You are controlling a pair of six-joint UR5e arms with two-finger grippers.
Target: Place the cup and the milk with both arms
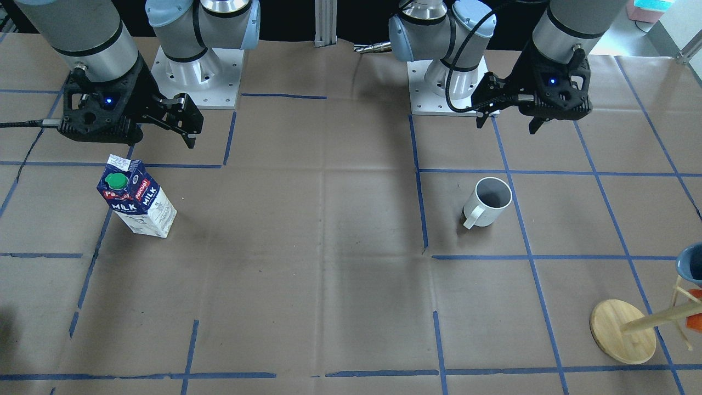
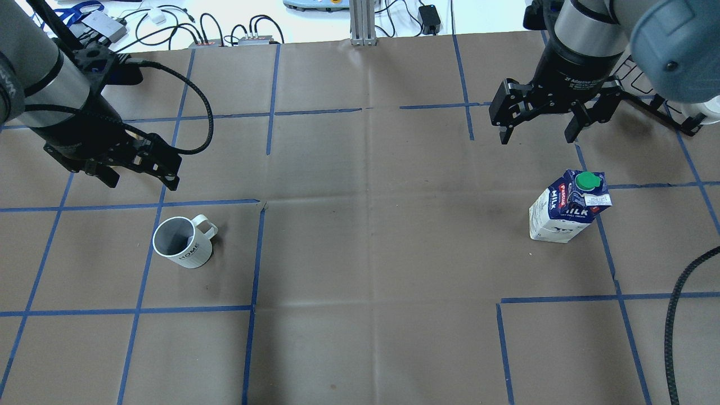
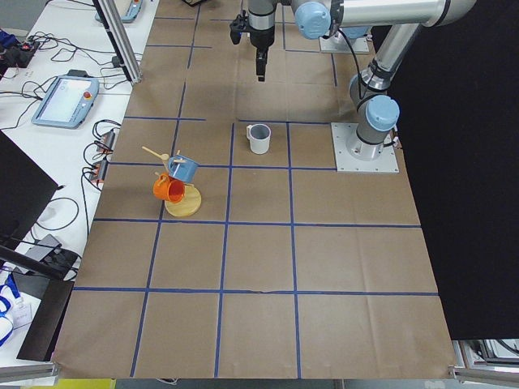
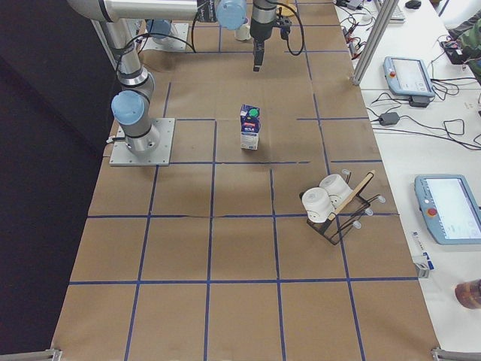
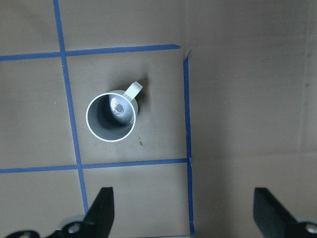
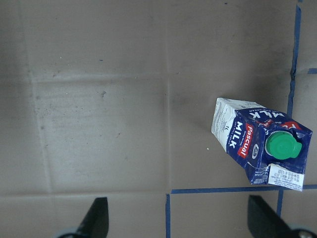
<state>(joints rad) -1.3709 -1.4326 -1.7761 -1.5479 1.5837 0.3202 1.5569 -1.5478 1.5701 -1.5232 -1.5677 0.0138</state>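
Your white ceramic mug (image 2: 181, 247) sits upright, handle toward the bench's (image 2: 365, 253) far edge. The blue-white gable-top carton (image 2: 565, 211) stands vertical. Left fingers (image 5: 103, 210) and right fingers (image 6: 96, 218) are spread.

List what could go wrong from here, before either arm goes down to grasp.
1. The milk stands tall and narrow, off to one side of the open right gripper. A descent without recentring could clip its top and topple it.
2. The cup sits off-centre under the open left gripper, with its handle sticking out. A finger may hit the rim or handle and spin or tip it.
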